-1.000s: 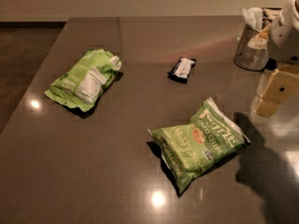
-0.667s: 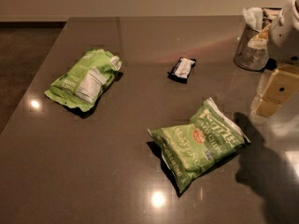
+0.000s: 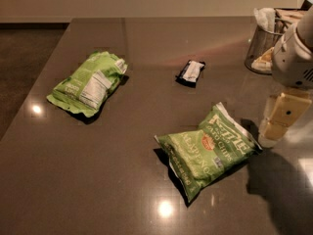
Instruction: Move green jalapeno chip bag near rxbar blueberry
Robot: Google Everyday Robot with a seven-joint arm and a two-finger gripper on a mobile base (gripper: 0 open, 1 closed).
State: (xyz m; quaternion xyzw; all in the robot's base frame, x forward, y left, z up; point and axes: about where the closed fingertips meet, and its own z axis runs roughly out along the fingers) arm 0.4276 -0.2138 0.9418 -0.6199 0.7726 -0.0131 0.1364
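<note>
- Table [image 3: 146, 43]: I saw the far edge across the top and the left edge slanting down toward the near left. There was wide bare surface in the middle and at the near left, with a few glare spots.
- Green jalapeno chip bag [image 3: 208, 148]: it lay flat, front up, right of centre in the near half. Open tabletop lay behind it and to its left.
- Second green bag [image 3: 88, 82]: it lay with its nutrition panel up, well apart at the far left, near the left edge.
- Gripper [image 3: 274, 133]: it hung at the right edge of view, just beside the chip bag's upper-right corner. I saw no contact with the bag, and the gripper was open.
- Wire basket [image 3: 259, 50]: it stood at the back right, behind the arm.
- Rxbar blueberry [image 3: 190, 72]: it lay behind the chip bag, with bare table between them.
</note>
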